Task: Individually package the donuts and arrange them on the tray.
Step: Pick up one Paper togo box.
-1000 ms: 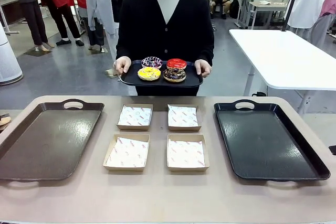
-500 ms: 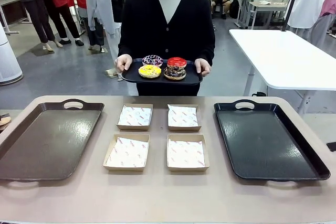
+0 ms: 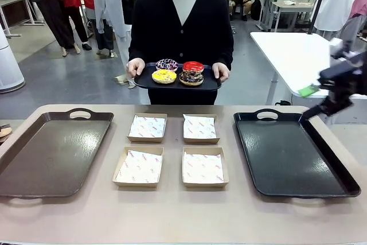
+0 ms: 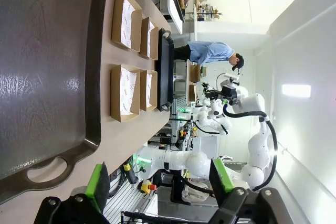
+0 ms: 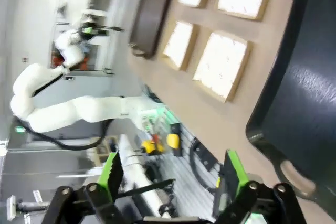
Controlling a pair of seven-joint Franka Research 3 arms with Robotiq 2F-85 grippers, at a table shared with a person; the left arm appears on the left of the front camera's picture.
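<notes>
Left gripper: we see the jaws spread wide with nothing between the green pads, at the near left end of the table, beside the brown tray.

Four paper-lined boxes sit mid-table in a two-by-two block.

The donuts are four rings in a tight square on a small black tray, which a person holds at the far side, past the table's far edge, a hand at each end. We note:
- far left, dark purple with coloured sprinkles
- far right, glossy red
- near left, yellow with sprinkles
- near right, dark chocolate with crumbs

Right gripper: jaws wide and empty, raised over the far right corner of the large black tray. The donuts lie well to its left and farther off, well apart from both grippers.
</notes>
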